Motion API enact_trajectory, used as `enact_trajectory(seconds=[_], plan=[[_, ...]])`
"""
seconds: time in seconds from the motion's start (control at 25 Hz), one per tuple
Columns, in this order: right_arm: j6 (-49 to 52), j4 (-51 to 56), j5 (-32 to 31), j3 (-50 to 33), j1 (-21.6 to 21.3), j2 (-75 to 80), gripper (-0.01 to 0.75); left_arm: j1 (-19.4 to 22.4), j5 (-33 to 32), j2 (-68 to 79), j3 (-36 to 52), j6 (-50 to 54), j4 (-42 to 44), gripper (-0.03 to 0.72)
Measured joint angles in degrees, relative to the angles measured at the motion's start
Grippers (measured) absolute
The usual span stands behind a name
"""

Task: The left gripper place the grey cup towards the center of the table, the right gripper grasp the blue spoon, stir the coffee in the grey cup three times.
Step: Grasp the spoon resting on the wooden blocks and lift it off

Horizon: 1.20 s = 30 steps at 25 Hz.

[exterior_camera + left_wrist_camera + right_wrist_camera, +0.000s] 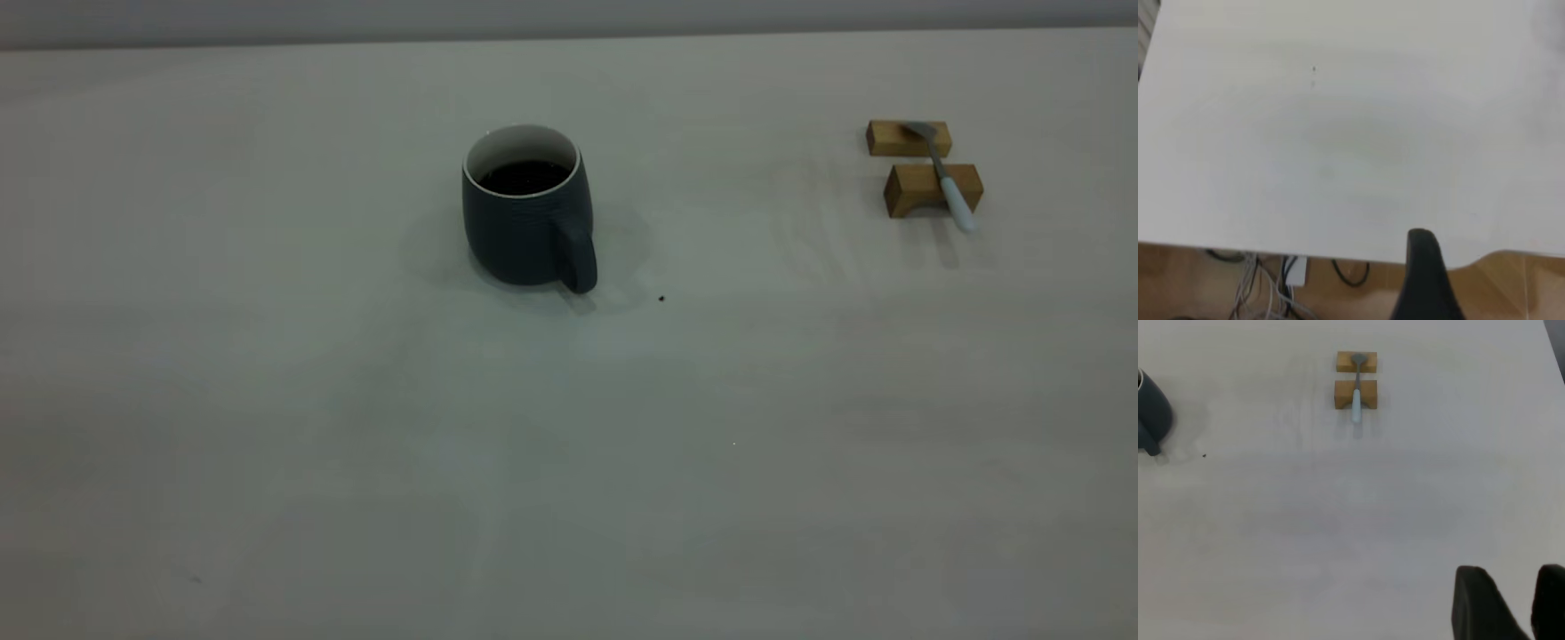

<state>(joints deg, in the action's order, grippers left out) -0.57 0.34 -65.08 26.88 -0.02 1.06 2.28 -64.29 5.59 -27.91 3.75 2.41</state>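
Exterior view: The grey cup (530, 213) stands upright near the middle of the desk (356, 462), its handle turned toward the camera and slightly right. The coffee (524, 176) fills it partway. A tiny black speck (661, 299) lies just beside the cup. The blue spoon (945, 176) rests across two wooden blocks (925, 164) at the far right of the desk, well apart from the cup, metal bowl on the rear block, pale handle overhanging the front block. Neither arm appears in this view.

Left wrist view: Only one dark finger of the left tool (1426, 280) shows, hanging over the desk edge with cables below. Whether this tool stands apart or together cannot be told. No cup or spoon is in sight here.

Right wrist view: The right tool (1511, 603) shows two dark fingers with a gap between them, so it stands apart and holds nothing. The spoon lies well ahead of it, long axis pointing roughly back toward the tool, handle end nearer (a favourable presentation). The cup sits off to one side at the frame edge.

Judgement: The cup already looks centred, so the spoon grasp seems next. The right arm is the nearer one.
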Motion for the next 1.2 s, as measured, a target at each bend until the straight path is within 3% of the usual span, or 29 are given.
enact_trajectory(seconds=[0.36, 1.2], plan=[[0.00, 0.00, 0.00, 0.00, 0.00, 0.00, 0.237, -2.28, -0.11, -3.14, 0.00, -0.32, 0.00, 0.588], [0.00, 0.00, 0.00, 0.00, 0.00, 0.00, 0.237, -2.31, -0.28, -6.67, 0.00, -2.99, -0.44, 0.588]])
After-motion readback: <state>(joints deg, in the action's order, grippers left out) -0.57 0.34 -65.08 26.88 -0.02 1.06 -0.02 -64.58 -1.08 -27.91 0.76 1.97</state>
